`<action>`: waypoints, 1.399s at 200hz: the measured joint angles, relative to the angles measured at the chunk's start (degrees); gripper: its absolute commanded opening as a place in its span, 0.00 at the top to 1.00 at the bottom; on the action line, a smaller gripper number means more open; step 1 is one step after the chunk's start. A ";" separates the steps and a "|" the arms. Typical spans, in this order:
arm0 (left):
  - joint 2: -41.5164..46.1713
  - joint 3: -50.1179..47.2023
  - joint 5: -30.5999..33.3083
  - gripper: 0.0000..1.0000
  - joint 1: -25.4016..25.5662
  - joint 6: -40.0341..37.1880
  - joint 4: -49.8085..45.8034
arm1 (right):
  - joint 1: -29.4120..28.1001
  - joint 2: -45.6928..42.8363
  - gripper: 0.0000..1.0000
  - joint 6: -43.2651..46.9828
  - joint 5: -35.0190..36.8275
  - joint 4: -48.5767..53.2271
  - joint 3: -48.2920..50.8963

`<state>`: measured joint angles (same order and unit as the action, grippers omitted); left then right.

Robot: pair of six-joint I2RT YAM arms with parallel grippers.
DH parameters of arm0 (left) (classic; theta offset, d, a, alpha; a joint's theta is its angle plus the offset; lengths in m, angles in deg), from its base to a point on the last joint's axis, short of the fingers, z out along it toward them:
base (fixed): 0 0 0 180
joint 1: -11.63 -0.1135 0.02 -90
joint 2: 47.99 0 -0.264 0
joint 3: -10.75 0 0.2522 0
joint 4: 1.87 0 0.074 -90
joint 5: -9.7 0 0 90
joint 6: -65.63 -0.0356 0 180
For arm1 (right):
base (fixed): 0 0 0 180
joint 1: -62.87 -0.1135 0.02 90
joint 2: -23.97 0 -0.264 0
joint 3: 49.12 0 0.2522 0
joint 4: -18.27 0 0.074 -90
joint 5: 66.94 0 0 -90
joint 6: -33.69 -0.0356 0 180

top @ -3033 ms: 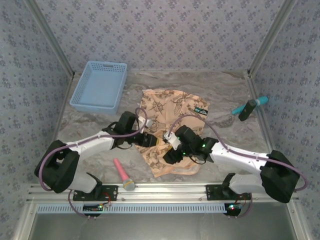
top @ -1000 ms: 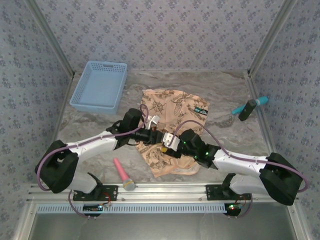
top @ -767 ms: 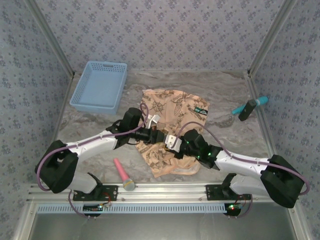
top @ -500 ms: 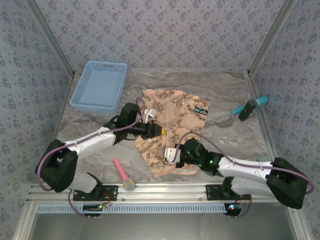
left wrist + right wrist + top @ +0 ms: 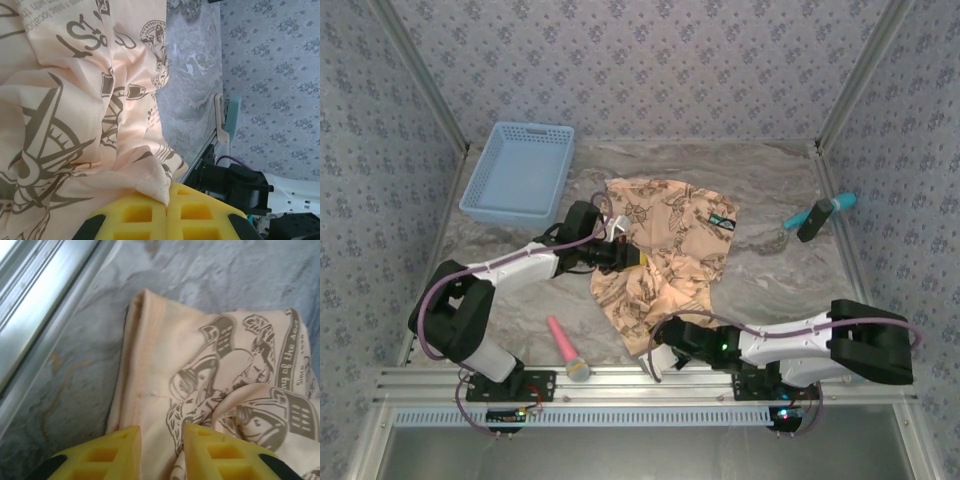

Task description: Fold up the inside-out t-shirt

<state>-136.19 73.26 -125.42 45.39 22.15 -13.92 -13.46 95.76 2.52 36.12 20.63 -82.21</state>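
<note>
While the inside-out t-shirt (image 5: 665, 255) lies rumpled at the centre of the top view, one claw has it and the other straddles its hem.

The left gripper (image 5: 625, 255) is clamped on a peaked corner of cloth near the middle of the shirt. The right gripper (image 5: 655, 362), low in the frame by the near rail, has its pads a little apart over the stitched hem (image 5: 145, 370), with no clear bite. The cloth looks light, limp and prone to bunching, so my guess is that seams and corners give the surest hold, with both edges kept taut.
</note>
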 measured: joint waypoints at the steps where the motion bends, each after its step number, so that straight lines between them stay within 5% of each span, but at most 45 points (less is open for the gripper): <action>1: 0.00 0.00 0.00 0.96 0.00 -0.04 -0.09 | 0.00 0.00 0.67 0.02 0.07 0.00 0.00; 30: 0.04 -1.36 -0.07 0.66 0.11 -1.09 -0.81 | 1.27 -4.02 0.66 0.44 -0.63 0.09 -0.22; 62: 2.12 -5.03 0.76 0.58 0.11 -2.25 -3.26 | 11.65 -13.68 0.62 -6.49 -10.19 -0.48 -0.22; 88: 5.88 -5.57 2.27 0.57 0.11 -3.74 -5.90 | 25.92 -16.46 0.60 -17.07 -22.43 -0.63 -1.31; 120: 7.50 -5.81 3.28 0.60 0.98 -4.59 -6.21 | 33.51 -11.96 0.56 -27.76 -33.57 0.61 -5.55; 151: 7.28 -7.76 5.97 0.76 2.29 -4.94 -6.47 | 35.45 -4.79 0.54 -33.03 -40.89 2.69 -10.88; 226: 7.43 -11.74 8.85 0.78 2.29 -5.05 -5.99 | 37.38 7.52 0.47 -35.23 -44.04 3.10 -14.40; 246: 7.43 -12.74 9.20 0.78 2.25 -4.96 -5.64 | 37.33 10.29 0.54 -34.05 -44.98 3.13 -15.78; 280: 7.78 -13.05 9.77 0.76 2.10 -4.90 -5.22 | 36.89 11.23 0.85 -29.88 -48.46 4.28 -18.18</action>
<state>-128.41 60.21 -115.65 47.49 17.26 -19.14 23.43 106.99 -27.36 -12.34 24.91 -100.40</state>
